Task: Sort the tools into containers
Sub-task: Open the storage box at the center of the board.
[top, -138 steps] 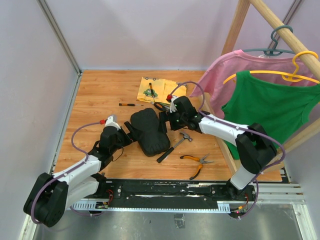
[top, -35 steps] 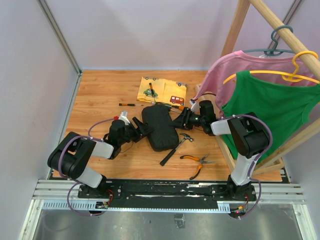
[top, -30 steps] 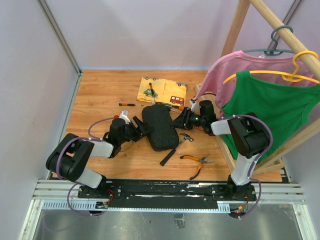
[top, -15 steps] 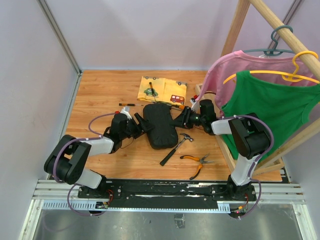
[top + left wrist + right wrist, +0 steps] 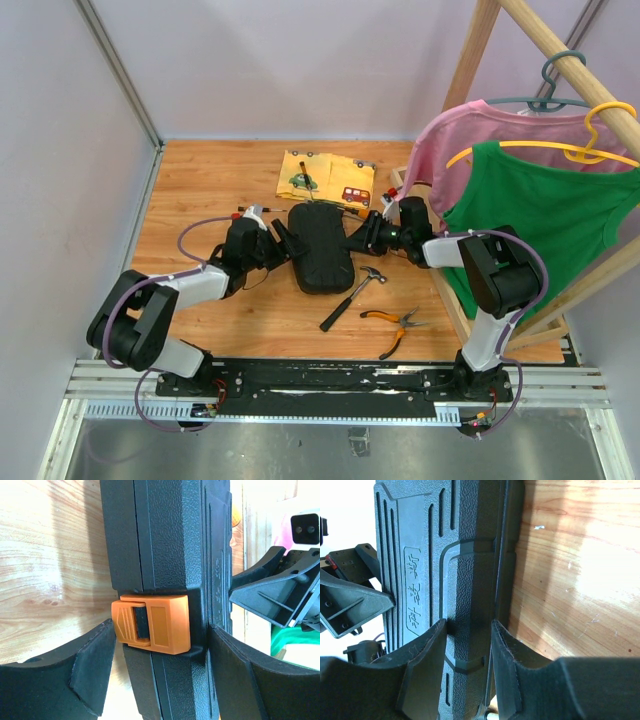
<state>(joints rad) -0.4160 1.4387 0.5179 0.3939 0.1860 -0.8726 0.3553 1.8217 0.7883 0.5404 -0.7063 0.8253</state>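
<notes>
The black tool case [image 5: 318, 248] lies closed mid-table with an arm at each side. My left gripper [image 5: 279, 243] is closed on the edge with the orange latch [image 5: 152, 622]: one finger [image 5: 235, 670] rests against the ribbed face, and the other [image 5: 92, 670] presses against the side facing the table. My right gripper [image 5: 362, 234] is shut on the case's opposite edge [image 5: 470, 540], with both pads pressing it. A hammer [image 5: 350, 294] and orange-handled pliers [image 5: 393, 322] lie on the wood near the right arm. A small dark screwdriver [image 5: 307, 172] rests on the yellow cloth.
The yellow car-print cloth [image 5: 345, 188] lies just beyond the case. A wooden clothes rack with a pink shirt [image 5: 440, 150] and a green shirt [image 5: 530, 215] fills the right side. Grey walls close the table on the left and at the back.
The case has swung round and slid toward the cloth. The left arm followed it forward and to the right, and the right gripper stayed on its edge.
</notes>
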